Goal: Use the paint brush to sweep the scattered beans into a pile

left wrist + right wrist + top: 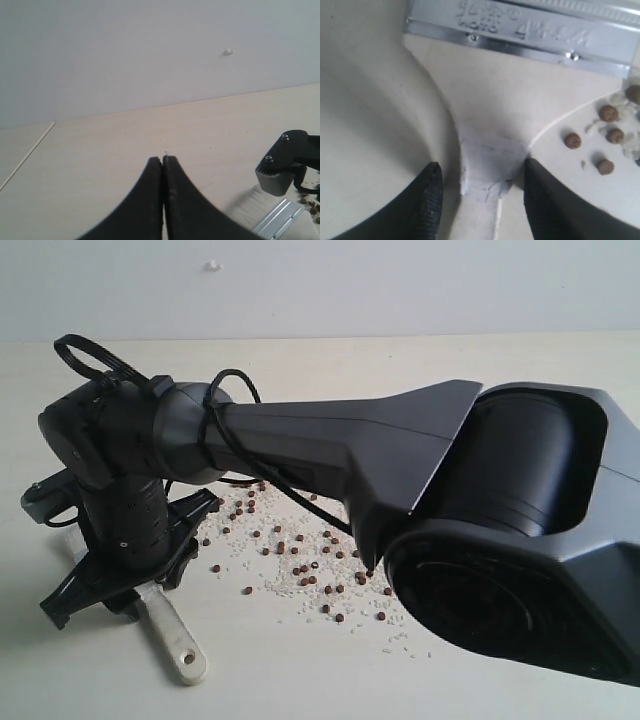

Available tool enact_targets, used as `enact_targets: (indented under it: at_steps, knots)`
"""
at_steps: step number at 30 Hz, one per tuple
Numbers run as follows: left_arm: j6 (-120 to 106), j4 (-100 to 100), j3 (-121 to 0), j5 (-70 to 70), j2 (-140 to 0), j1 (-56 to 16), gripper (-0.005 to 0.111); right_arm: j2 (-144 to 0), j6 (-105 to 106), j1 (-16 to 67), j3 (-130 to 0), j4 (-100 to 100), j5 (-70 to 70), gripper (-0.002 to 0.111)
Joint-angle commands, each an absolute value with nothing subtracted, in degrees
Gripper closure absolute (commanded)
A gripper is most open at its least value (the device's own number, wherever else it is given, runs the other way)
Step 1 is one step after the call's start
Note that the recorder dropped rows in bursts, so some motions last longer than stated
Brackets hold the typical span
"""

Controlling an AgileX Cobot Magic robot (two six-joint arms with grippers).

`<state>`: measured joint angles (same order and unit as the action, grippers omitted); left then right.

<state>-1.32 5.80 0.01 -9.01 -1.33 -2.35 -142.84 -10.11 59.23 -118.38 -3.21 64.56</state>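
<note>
Right wrist view: right gripper (482,169) is down over the brush (495,105), jaws spread, one finger (431,200) on each side of the handle's narrow neck. Not pinching yet: clear gap on one side, other finger about touching the wood. Ferrule (530,30) sits just ahead of the fingertips. Brush lies flat on the table (300,685). Nearest beans (572,140) are just beside one finger, the rest spread further out on that side, mixed with white grains (285,588).

Left gripper (163,161) is pressed together on nothing, off to the side and apart from the right one.

Step in hand, my read: grab the brush. To do it well:
- Centre the neck between the fingers before squeezing, so the handle doesn't skid sideways.
- Grip close to the ferrule for stiffer control of the bristles.
- Squeeze firmly. The wood looks smooth and may twist in the pads.
- Lift a touch before swinging, or the bristles drag beans early.
- Watch the finger next to the beans. It could flick them.

Can't see:
- Exterior view: the right arm (330,445) covers most of the bristles, ferrule and part of the scatter. Only the handle end (182,648) with its hole and a bit of the bristles poke out from under the gripper.
- Left wrist view: just the bristles, ferrule and part of the handle, cut off at the edge.
- Whether the fingertips touch the table: can't tell.
</note>
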Motion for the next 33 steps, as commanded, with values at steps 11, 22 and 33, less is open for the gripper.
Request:
enact_targets:
  at_steps: [11, 22, 33]
  knots:
    - [-1.38, 5.33, 0.00, -8.74, -1.05, -2.29, 0.107, -144.95, -10.11, 59.25, -117.73, -2.53, 64.99, 0.094]
    - [-1.38, 5.33, 0.00, -8.74, -1.05, -2.29, 0.107, -140.48, -8.15, 59.25, -117.73, 3.83, 69.96, 0.108]
    - [-1.38, 5.33, 0.00, -8.74, -1.05, -2.29, 0.107, -134.19, -6.95, 59.25, -117.46, 4.86, 69.96, 0.108]
